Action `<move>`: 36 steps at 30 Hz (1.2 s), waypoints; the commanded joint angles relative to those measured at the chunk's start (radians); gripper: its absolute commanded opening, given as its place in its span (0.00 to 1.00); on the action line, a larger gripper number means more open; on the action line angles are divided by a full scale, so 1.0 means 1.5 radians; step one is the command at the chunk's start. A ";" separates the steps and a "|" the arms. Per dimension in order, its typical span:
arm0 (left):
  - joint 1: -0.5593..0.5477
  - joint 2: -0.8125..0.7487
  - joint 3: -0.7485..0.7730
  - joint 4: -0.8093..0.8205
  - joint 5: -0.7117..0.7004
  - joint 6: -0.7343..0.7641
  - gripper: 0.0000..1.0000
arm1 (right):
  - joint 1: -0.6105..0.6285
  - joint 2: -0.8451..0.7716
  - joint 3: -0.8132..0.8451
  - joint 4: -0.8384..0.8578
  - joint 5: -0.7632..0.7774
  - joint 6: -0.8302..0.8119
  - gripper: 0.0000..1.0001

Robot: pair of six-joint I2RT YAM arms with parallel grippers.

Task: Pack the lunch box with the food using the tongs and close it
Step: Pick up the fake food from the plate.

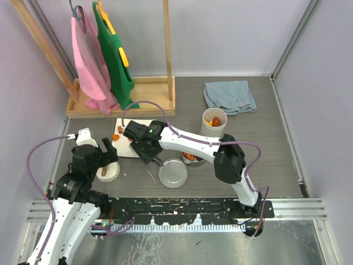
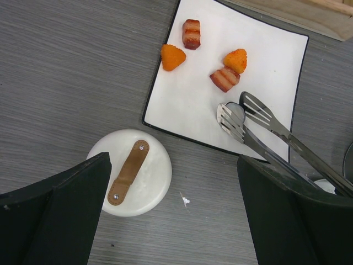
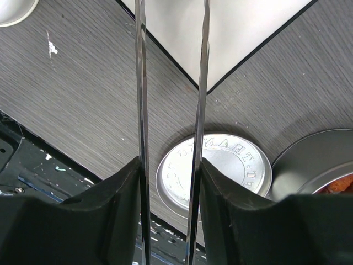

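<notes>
My right gripper (image 3: 170, 187) is partly closed on the tongs (image 3: 141, 83), both thin arms pressed between its fingers. The tongs' tips (image 2: 231, 118) hover slightly parted over the white plate, near several pieces of food: two orange (image 2: 172, 57) and two striped brown (image 2: 224, 79). The white tub (image 1: 213, 122) stands upright with orange food inside. The steel tin (image 3: 314, 160) holds food and lies partly under the right arm. Its flat steel lid (image 3: 220, 171) rests beside it. My left gripper (image 2: 174, 221) is open above the table, next to the white lid with the brown handle (image 2: 132, 172).
The white square plate (image 2: 187, 110) lies left of centre. A wooden rack (image 1: 154, 88) with pink and green garments stands at the back left, and a blue cloth (image 1: 229, 96) lies at the back right. A black rail (image 1: 182, 207) runs along the near edge.
</notes>
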 commanded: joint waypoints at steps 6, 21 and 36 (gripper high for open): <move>0.004 -0.003 0.009 0.016 -0.010 -0.005 0.98 | 0.004 -0.025 0.016 0.008 0.022 -0.008 0.45; 0.005 -0.003 0.009 0.017 -0.009 -0.005 0.98 | 0.005 -0.062 -0.014 0.034 0.025 0.002 0.40; 0.005 -0.004 0.008 0.017 -0.009 -0.004 0.98 | 0.002 -0.150 -0.053 0.042 0.053 0.015 0.39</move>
